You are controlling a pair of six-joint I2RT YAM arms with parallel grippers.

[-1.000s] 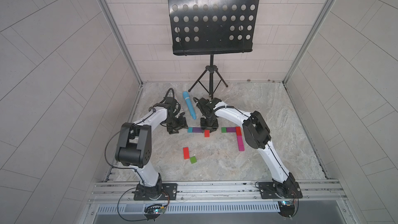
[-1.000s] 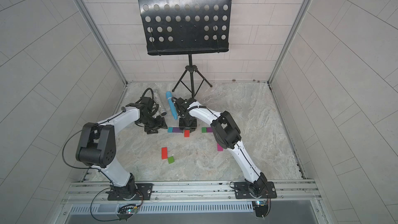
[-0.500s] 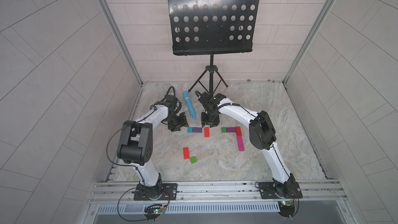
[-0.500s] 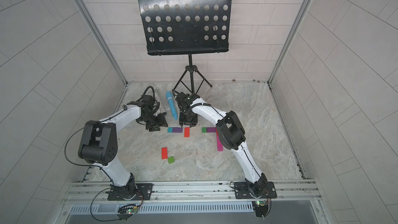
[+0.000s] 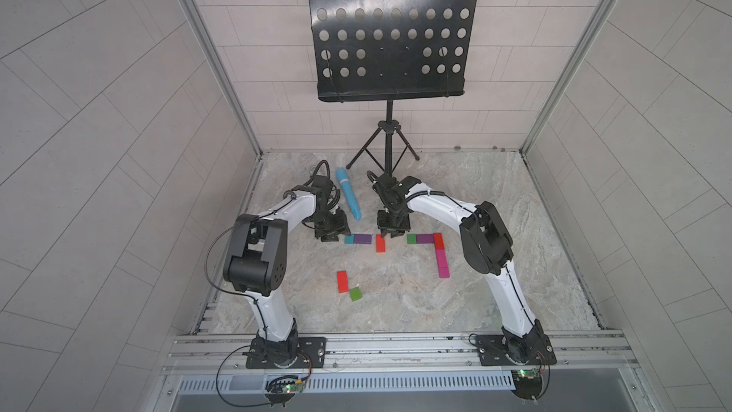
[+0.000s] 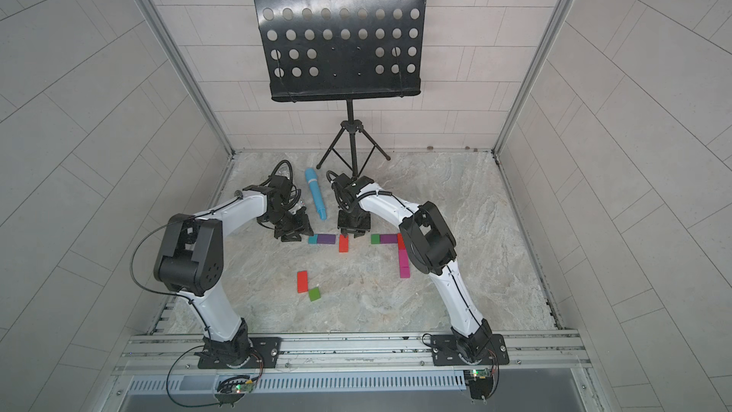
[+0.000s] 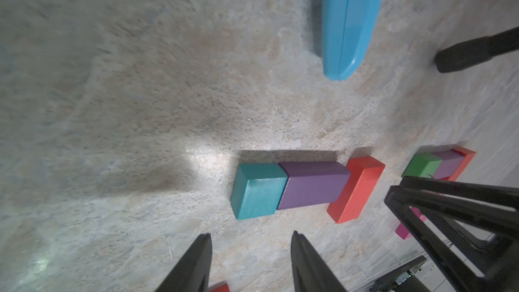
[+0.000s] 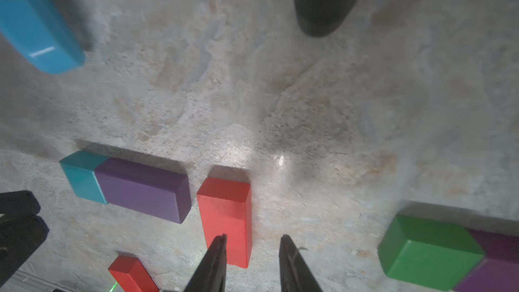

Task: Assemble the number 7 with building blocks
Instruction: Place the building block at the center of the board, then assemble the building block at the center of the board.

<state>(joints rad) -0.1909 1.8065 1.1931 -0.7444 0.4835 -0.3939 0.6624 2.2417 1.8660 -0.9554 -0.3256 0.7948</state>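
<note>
Red marks the piece in hand: the red block (image 5: 380, 243) lies at frame centre in both top views, its long side running down the frame, just beside the right end of the purple block (image 5: 362, 238). The purple block touches the teal block (image 5: 349, 239) on its left. The right wrist view shows a narrow strip of desk (image 5: 515, 271) between the red and purple pieces. The step therefore appears to be seating the corner of a 7. To do it well, press the red block sideways until it meets the purple end face, keep its top edge level with the bar, and avoid skewing the bar. The right gripper (image 8: 252, 237) hovers over the lower part of the red block with its jaws slightly apart, gripping nothing. The left gripper (image 7: 250, 234) sits just left of the teal block, moderately open and empty. It can brace that end during the push. A complete 7 (image 5: 437, 240) stands at centre right. The spare red block (image 5: 342, 281) and spare green block (image 5: 355, 294) lie lower centre, probably for the stem. No container is in view; every block rests directly on the desk.
</note>
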